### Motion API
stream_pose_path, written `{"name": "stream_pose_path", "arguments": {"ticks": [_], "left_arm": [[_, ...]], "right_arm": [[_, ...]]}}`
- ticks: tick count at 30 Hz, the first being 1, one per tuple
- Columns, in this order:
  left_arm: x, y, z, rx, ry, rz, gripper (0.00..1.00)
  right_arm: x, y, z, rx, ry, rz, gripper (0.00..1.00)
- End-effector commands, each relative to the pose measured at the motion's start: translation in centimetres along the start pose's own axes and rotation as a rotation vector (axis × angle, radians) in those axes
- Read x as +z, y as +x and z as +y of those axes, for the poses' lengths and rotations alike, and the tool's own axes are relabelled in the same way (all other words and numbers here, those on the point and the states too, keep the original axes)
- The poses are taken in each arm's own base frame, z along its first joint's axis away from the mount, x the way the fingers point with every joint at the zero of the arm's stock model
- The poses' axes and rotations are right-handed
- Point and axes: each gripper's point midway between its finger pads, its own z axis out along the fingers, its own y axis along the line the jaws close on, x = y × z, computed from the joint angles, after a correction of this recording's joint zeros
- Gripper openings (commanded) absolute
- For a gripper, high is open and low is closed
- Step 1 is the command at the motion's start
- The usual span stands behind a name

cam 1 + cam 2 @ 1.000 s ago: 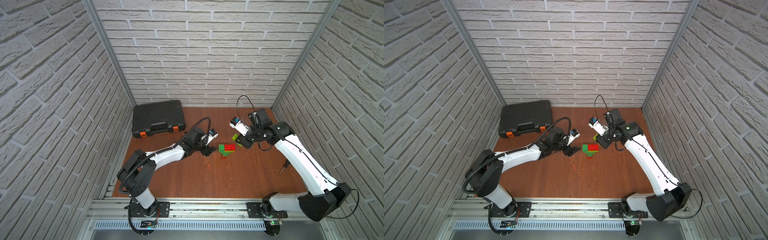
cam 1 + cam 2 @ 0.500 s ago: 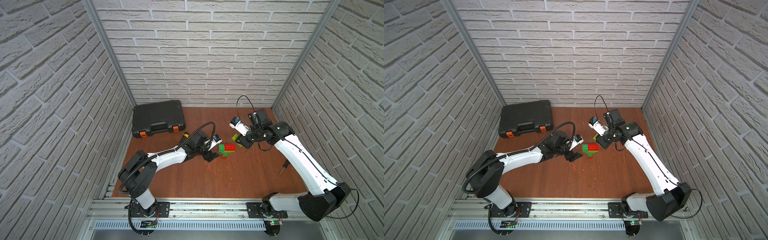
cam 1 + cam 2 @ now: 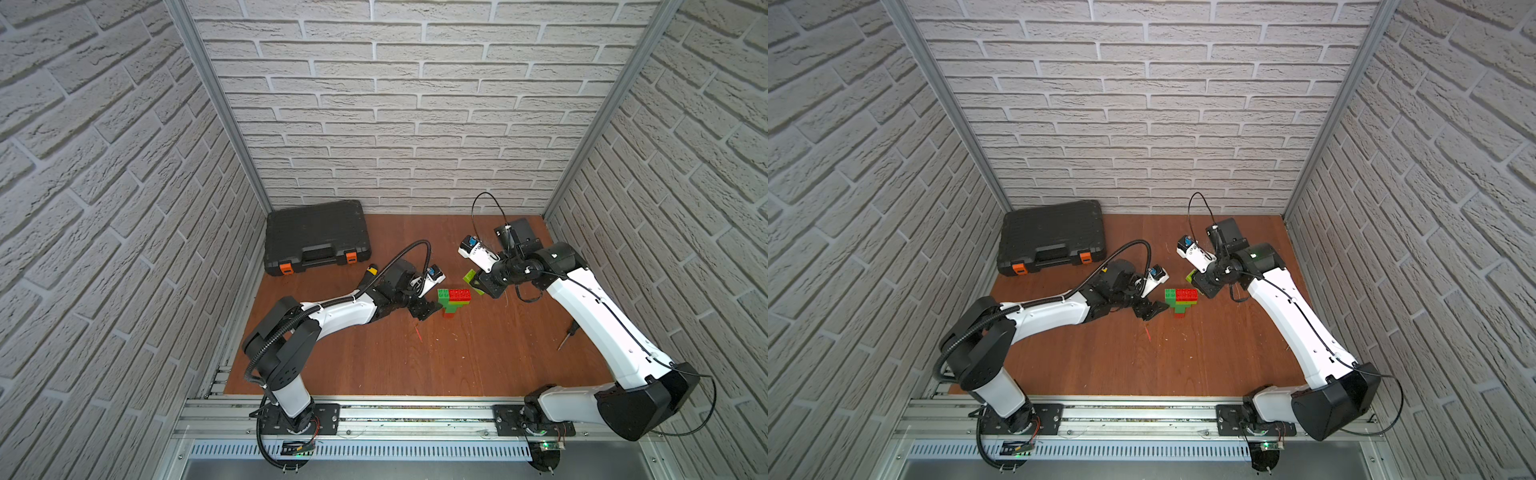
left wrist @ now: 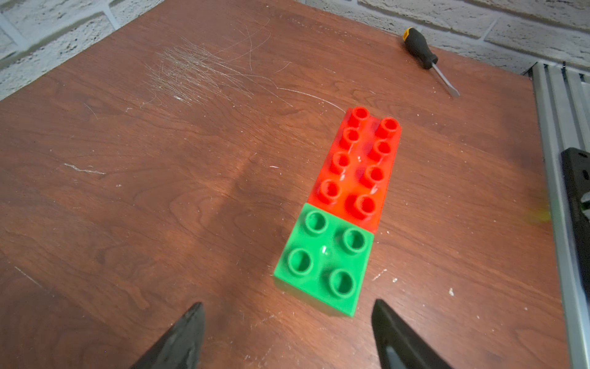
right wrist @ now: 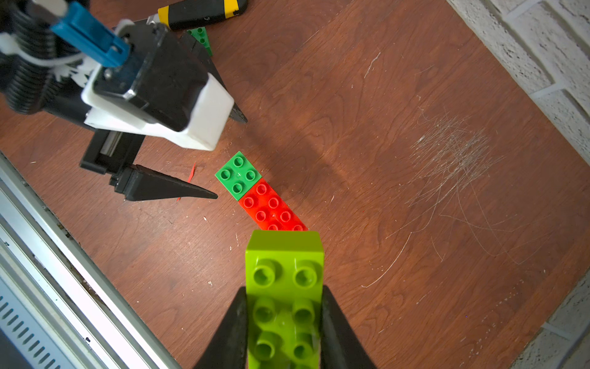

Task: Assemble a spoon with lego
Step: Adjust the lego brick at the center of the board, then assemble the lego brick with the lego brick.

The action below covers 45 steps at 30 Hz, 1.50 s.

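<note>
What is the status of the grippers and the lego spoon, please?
Left gripper open, just short of spoon. Right gripper shut on lime brick, near spoon's red end. Spoon part-built on table. Nothing between brick and spoon.

White-shelled arms [image 3: 598,320], black pointed fingers [image 4: 178,338]

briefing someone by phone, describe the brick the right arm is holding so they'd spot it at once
On the brown tabletop, right of the black tool case, sits a small stack of green and red bricks. Just past its red end the right pincer is shut on the lime brick. It alone is gripped, oblong, and yellower than the stack's square green brick.
</note>
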Motion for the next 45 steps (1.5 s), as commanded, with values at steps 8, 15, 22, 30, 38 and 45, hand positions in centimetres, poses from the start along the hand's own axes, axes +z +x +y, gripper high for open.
{"name": "stream_pose_path", "arguments": {"ticks": [8, 15, 22, 30, 38, 45], "left_arm": [[0.3, -1.2, 2.9, -0.062, -0.11, -0.057, 0.8], [0.3, -1.0, 2.7, -0.071, -0.091, -0.07, 0.8], [-0.9, -0.2, 0.9, 0.018, 0.018, -0.111, 0.8], [-2.1, 0.1, 0.6, 0.054, 0.054, -0.189, 0.8], [-1.6, -0.4, -0.1, 0.069, 0.087, -0.247, 0.8], [-1.2, -0.7, -0.5, 0.094, 0.091, -0.274, 0.79]], "right_arm": [[0.6, 0.3, 0.6, -0.016, -0.043, 0.012, 0.12], [1.1, 0.5, 1.3, -0.03, -0.089, 0.019, 0.12], [2.4, 0.4, 2.6, -0.086, -0.167, 0.051, 0.12], [4.0, 0.3, 3.5, -0.212, -0.206, 0.165, 0.1], [4.0, -1.0, 2.9, -0.301, -0.182, 0.173, 0.11], [4.9, -1.0, 2.2, -0.328, -0.174, 0.228, 0.11]]}}
